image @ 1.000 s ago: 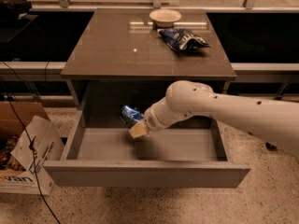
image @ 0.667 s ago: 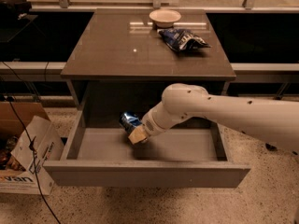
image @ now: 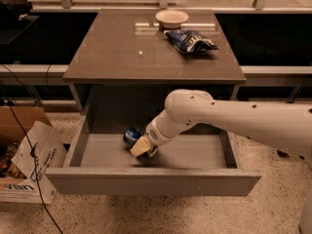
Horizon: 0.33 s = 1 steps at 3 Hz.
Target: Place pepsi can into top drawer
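The top drawer [image: 146, 181] stands pulled out below the brown cabinet top. The pepsi can [image: 131, 135] is a small blue can inside the drawer, left of middle, low down. My gripper [image: 141, 147] reaches down into the drawer from the right on a white arm and sits right against the can, covering its right side. Whether the can rests on the drawer floor cannot be told.
On the cabinet top [image: 122, 52] a blue-and-white snack bag [image: 191, 41] and a pale bowl [image: 171, 18] stand at the back right. A cardboard box [image: 24, 160] and dangling cables [image: 24, 130] are on the floor to the left of the drawer.
My gripper and the can have moved lower and a little left inside the drawer.
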Tool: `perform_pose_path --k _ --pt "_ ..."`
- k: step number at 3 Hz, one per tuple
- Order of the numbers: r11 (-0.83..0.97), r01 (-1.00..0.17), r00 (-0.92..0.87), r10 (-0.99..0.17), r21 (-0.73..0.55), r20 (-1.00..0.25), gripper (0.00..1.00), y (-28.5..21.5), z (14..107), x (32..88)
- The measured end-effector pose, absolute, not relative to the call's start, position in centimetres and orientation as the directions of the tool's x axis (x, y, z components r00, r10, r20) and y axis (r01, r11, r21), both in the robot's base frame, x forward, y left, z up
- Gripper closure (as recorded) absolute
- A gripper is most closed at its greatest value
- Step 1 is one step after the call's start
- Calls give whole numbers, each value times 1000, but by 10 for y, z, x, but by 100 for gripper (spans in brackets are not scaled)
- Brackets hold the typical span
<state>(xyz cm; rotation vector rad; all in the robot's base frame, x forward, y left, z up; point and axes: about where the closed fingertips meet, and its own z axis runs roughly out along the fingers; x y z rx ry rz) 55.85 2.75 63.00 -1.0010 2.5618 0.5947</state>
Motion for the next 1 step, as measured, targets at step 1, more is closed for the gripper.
perform_pose_path --k 1 --pt "666 -699 -700 -564 261 -438 0 28 630 558"
